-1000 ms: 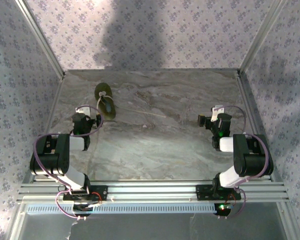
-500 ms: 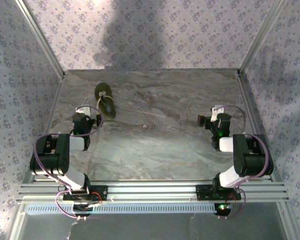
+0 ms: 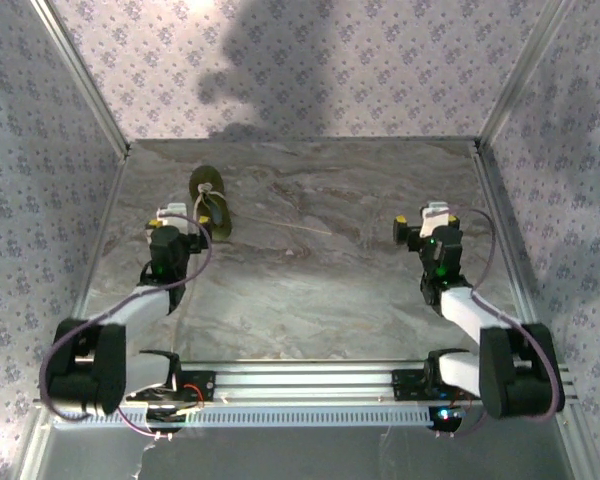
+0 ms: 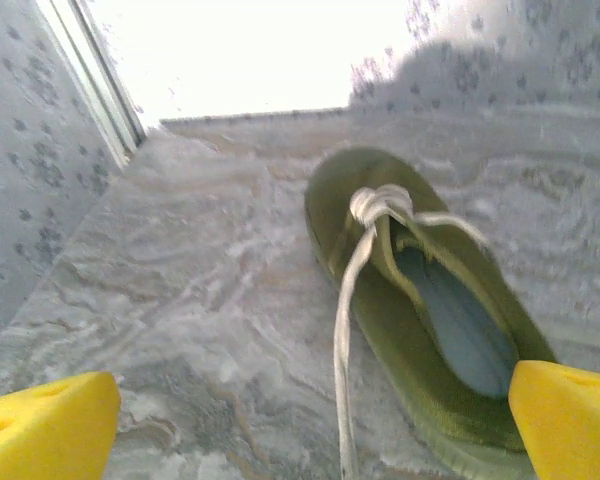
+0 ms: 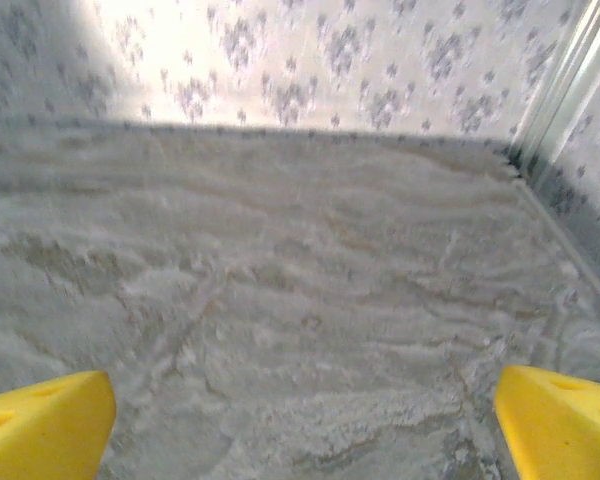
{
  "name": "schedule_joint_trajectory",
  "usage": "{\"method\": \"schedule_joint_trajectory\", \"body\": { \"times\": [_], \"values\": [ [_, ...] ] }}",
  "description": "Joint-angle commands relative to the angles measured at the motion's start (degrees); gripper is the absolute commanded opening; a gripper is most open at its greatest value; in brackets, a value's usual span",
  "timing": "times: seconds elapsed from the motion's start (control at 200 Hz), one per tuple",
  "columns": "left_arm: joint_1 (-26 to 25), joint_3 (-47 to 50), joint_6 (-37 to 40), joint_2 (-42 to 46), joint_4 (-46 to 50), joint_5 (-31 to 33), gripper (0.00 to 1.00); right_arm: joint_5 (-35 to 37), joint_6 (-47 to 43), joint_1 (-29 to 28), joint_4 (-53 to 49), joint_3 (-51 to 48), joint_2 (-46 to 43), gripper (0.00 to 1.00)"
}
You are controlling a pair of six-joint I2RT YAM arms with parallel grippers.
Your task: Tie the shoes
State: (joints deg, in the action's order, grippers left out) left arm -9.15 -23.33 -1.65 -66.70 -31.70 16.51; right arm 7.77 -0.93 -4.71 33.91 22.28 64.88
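Observation:
The olive-green shoe (image 3: 212, 200) lies at the back left of the marble table, toe away from the arms. In the left wrist view the shoe (image 4: 420, 300) has a loose white knot at its throat, and one white lace (image 4: 344, 340) trails from it toward the camera. Another lace (image 3: 280, 226) runs right across the table. My left gripper (image 3: 184, 224) sits just short of the heel, open. Its yellow fingertips (image 4: 50, 425) straddle the trailing lace without touching it. My right gripper (image 3: 420, 226) hovers open over bare table at the right, its fingertips (image 5: 45, 420) wide apart.
Patterned walls with metal posts (image 3: 85, 80) enclose the table on three sides. The left wall stands some way from the shoe. The right wall's base rail (image 5: 570, 250) runs near my right gripper. Bare marble (image 3: 320, 280) lies between the two arms.
Both arms have stretched forward from their folded pose. The left gripper has come closer to the shoe's heel. The shadow on the back wall has shifted.

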Motion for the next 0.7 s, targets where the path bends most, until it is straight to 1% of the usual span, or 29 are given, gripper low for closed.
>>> {"method": "schedule_joint_trajectory", "body": {
  "times": [0.0,0.035,0.07,0.095,0.12,0.16,0.2,0.23,0.3,0.335,0.365,0.41,0.489,0.519,0.539,0.589,0.609,0.619,0.629,0.639,0.694],
  "values": [
    [-0.26,-4.56,-9.75,4.65,14.49,6.03,0.99,5.91,10.38,-0.12,-12.85,4.55,-6.56,1.0],
    [-0.26,-6.42,-14.87,5.53,19.42,9.62,0.99,8.46,13.47,-0.13,-14.15,4.18,-9.01,1.0],
    [-0.29,-8.33,-20.35,5.87,25.83,13.87,1.0,13.36,19.08,-0.14,-16.56,3.72,-11.66,1.0],
    [-0.26,-10.04,-22.91,5.88,29.75,16.06,0.99,16.9,23.08,0.0,-19.13,3.69,-13.73,1.0],
    [-0.24,-11.32,-24.37,5.6,32.58,16.26,0.99,20.6,27.62,0.24,-22.93,3.96,-15.39,1.0],
    [-0.26,-13.28,-26.4,5.04,36.88,16.27,1.0,23.91,31.95,0.91,-28.51,4.82,-17.28,1.0],
    [-0.19,-15.06,-27.77,4.34,39.99,16.27,1.0,25.63,34.71,1.7,-33.07,5.93,-18.19,1.0],
    [-0.26,-15.94,-28.03,3.87,41.21,15.01,1.0,25.96,36.4,2.38,-36.58,7.05,-18.34,1.0],
    [-0.26,-17.1,-28.32,2.97,42.02,10.06,0.99,22.81,36.52,4.48,-39.76,8.44,-17.37,1.0],
    [-0.26,-17.84,-28.39,2.28,42.59,7.44,1.0,18.85,36.48,5.44,-38.88,8.43,-16.72,1.0],
    [-0.34,-18.52,-28.76,1.66,43.44,5.75,1.0,13.9,35.01,6.37,-37.13,8.39,-15.94,1.0],
    [-0.63,-19.67,-29.32,0.69,44.89,3.78,1.0,8.92,33.57,6.6,-35.83,8.78,-15.01,1.0],
    [-1.24,-21.2,-30.41,-0.76,47.22,0.45,0.99,5.61,35.85,6.38,-42.78,12.82,-13.03,1.0],
    [-1.55,-21.73,-30.65,-1.29,47.93,-0.67,0.99,2.74,34.51,6.27,-43.87,14.1,-12.28,1.0],
    [-1.82,-22.11,-30.92,-1.65,48.52,-1.08,0.99,1.19,33.47,5.95,-43.26,14.2,-12.16,0.97],
    [-2.4,-22.85,-31.5,-2.56,49.83,-1.7,0.99,-0.63,31.16,4.48,-41.32,13.89,-12.55,0.91],
    [-2.61,-23.25,-31.68,-2.91,50.3,-1.89,0.99,-0.99,30.16,3.82,-40.7,13.77,-12.73,0.9],
    [-2.69,-23.42,-31.77,-3.09,50.5,-2.02,0.99,-1.2,29.46,3.28,-40.27,13.76,-12.82,0.92],
    [-2.71,-23.67,-31.86,-3.26,50.69,-2.12,0.99,-1.27,28.72,2.75,-40.05,13.82,-12.89,0.98],
    [-2.78,-23.79,-31.91,-3.4,50.91,-2.22,0.99,-1.27,28.13,2.0,-39.82,13.9,-12.93,1.0],
    [-2.81,-25.23,-32.47,-4.85,52.53,-2.74,0.99,1.71,26.04,-1.63,-41.38,15.88,-12.13,0.99]
  ]
}}
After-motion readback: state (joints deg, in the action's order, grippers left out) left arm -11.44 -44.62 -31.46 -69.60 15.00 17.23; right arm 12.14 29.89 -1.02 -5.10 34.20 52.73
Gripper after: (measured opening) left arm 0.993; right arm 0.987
